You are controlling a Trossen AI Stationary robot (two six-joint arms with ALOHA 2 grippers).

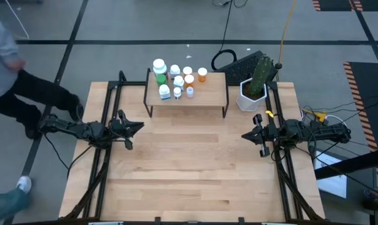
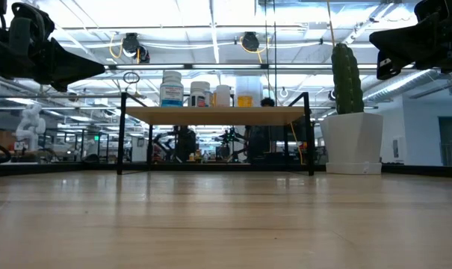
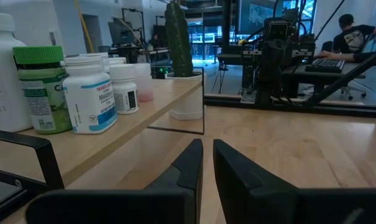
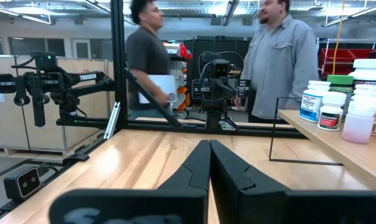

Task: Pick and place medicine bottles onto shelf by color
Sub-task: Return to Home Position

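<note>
Closing step, judged as the return to rest. The medicine bottles (image 1: 176, 78) are grouped on the shelf (image 1: 215, 97), which is set between the two tools and farther out than either. The left tool (image 1: 137, 127) is held above the tabletop (image 1: 189, 175), well apart from the shelf, fingers together on nothing. The right tool (image 1: 245, 135) is held likewise opposite. With every visible bottle shelved, only parking of both arms is judged necessary.
</note>
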